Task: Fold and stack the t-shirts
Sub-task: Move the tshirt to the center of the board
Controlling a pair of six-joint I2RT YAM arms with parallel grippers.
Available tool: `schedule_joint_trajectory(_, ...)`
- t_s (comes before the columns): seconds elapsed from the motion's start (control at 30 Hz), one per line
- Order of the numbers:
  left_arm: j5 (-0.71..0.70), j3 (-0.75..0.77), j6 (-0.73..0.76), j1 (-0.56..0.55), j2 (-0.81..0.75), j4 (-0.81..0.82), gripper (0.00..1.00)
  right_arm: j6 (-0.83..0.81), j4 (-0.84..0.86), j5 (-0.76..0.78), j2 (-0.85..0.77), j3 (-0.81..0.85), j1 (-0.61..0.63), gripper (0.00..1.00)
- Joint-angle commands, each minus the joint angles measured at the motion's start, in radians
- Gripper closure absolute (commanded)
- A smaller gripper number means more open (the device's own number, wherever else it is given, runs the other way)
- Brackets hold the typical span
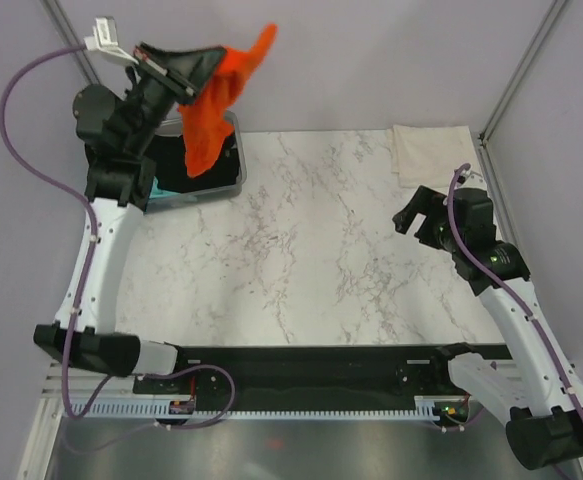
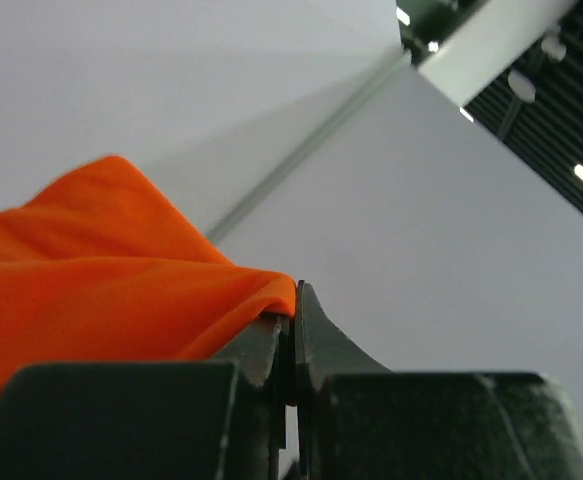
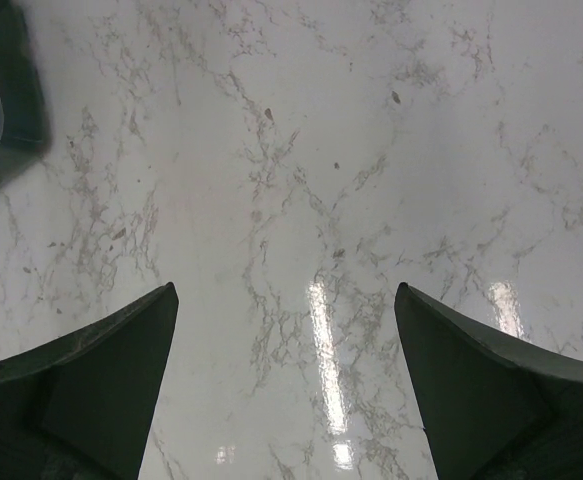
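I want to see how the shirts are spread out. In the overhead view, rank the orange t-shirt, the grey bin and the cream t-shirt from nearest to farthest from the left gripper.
From the left gripper:
1. The orange t-shirt: pinched in its shut jaws, hanging at far left.
2. The grey bin: just under the hanging shirt, far left.
3. The cream t-shirt: far right corner.
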Motion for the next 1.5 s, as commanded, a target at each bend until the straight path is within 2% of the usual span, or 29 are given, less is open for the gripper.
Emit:
schedule_joint_trajectory(0.0,0.168,-0.278,0.069,-0.065,-0.135,-0.060,0.96,0.017,-0.009,-0.086,-0.036,0.012,0.007,0.02)
schedule_joint_trajectory(0.03,0.182,-0.338,0.092,-0.116,-0.211,-0.132,0.86,0.018,-0.011,-0.096,-0.039,0.008,0.010,0.02)
schedule_joint_trajectory(0.1,0.165,-0.476,0.217,-0.217,-0.285,-0.259,0.56,0.017,-0.014,-0.128,-0.042,-0.011,0.013,0.02)
schedule_joint_trajectory(0.13,0.175,-0.515,0.259,-0.237,-0.313,-0.319,0.18,0.015,-0.012,-0.146,-0.044,-0.020,0.016,0.02)
schedule_joint_trajectory(0.17,0.156,-0.580,0.295,-0.254,-0.366,-0.475,0.13,0.010,-0.009,-0.180,-0.041,-0.041,0.019,0.02)
schedule_joint_trajectory(0.2,0.149,-0.617,0.370,-0.276,-0.397,-0.526,0.10,0.000,-0.008,-0.230,-0.028,-0.049,0.022,0.02)
schedule_joint_trajectory(0.23,0.139,-0.656,0.410,-0.282,-0.433,-0.572,0.09,-0.002,-0.009,-0.254,-0.019,-0.057,0.033,0.02)
schedule_joint_trajectory(0.27,0.071,-0.718,0.478,-0.283,-0.497,-0.696,0.09,-0.003,-0.008,-0.267,0.002,-0.078,0.038,0.02)
schedule_joint_trajectory(0.37,-0.048,-0.831,0.544,-0.285,-0.592,-0.835,0.14,-0.017,0.003,-0.316,0.063,-0.118,0.082,0.05)
schedule_joint_trajectory(0.4,-0.081,-0.854,0.534,-0.283,-0.605,-0.922,0.14,-0.023,0.011,-0.330,0.082,-0.124,0.103,0.07)
schedule_joint_trajectory(0.47,-0.196,-0.929,0.465,-0.283,-0.626,-0.967,0.10,-0.037,0.052,-0.335,0.133,-0.133,0.203,0.07)
schedule_joint_trajectory(0.53,-0.351,-0.978,0.368,-0.276,-0.648,-1.048,0.00,-0.043,0.113,-0.323,0.163,-0.141,0.310,0.06)
schedule_joint_trajectory(0.57,-0.402,-0.992,0.287,-0.267,-0.651,-1.067,0.00,-0.046,0.129,-0.314,0.194,-0.143,0.341,0.06)
schedule_joint_trajectory(0.63,-0.431,-1.024,0.268,-0.209,-0.637,-1.052,0.00,-0.059,0.146,-0.283,0.240,-0.126,0.413,0.06)
schedule_joint_trajectory(0.67,-0.431,-1.030,0.262,-0.181,-0.626,-1.044,0.00,-0.072,0.144,-0.268,0.296,-0.114,0.435,0.05)
schedule_joint_trajectory(0.7,-0.416,-1.034,0.270,-0.100,-0.608,-1.032,0.00,-0.077,0.144,-0.261,0.324,-0.097,0.452,0.05)
schedule_joint_trajectory(0.73,-0.364,-1.041,0.297,-0.007,-0.571,-0.984,0.06,-0.089,0.153,-0.243,0.376,-0.060,0.476,0.05)
schedule_joint_trajectory(0.77,-0.329,-1.046,0.312,-0.006,-0.545,-0.954,0.06,-0.104,0.162,-0.232,0.401,-0.039,0.486,0.06)
schedule_joint_trajectory(0.8,-0.303,-1.052,0.328,0.047,-0.524,-0.906,0.12,-0.120,0.173,-0.226,0.429,-0.016,0.492,0.06)
schedule_joint_trajectory(0.83,-0.318,-1.046,0.346,0.052,-0.458,-0.871,0.22,-0.141,0.195,-0.226,0.461,0.042,0.492,0.06)
schedule_joint_trajectory(0.9,-0.329,-1.028,0.375,0.083,-0.389,-0.802,0.27,-0.205,0.219,-0.231,0.593,0.119,0.492,0.10)
schedule_joint_trajectory(1.0,-0.264,-1.021,0.458,0.115,-0.258,-0.653,0.27,-0.255,0.210,-0.249,0.795,0.325,0.493,0.14)
schedule_joint_trajectory(1.03,-0.193,-1.011,0.493,0.147,-0.231,-0.605,0.25,-0.255,0.215,-0.248,0.832,0.394,0.493,0.14)
schedule_joint_trajectory(1.13,-0.131,-0.972,0.581,0.148,-0.122,-0.536,0.16,-0.261,0.209,-0.240,0.947,0.483,0.493,0.14)
schedule_joint_trajectory(1.23,-0.111,-0.951,0.609,0.148,-0.047,-0.488,0.13,-0.264,0.186,-0.245,1.013,0.508,0.493,0.15)
schedule_joint_trajectory(1.37,-0.089,-0.916,0.619,0.129,0.035,-0.467,0.12,-0.247,0.175,-0.212,1.012,0.459,0.493,0.15)
schedule_joint_trajectory(1.47,-0.092,-0.886,0.607,0.129,0.098,-0.465,0.19,-0.241,0.155,-0.218,0.980,0.405,0.495,0.17)
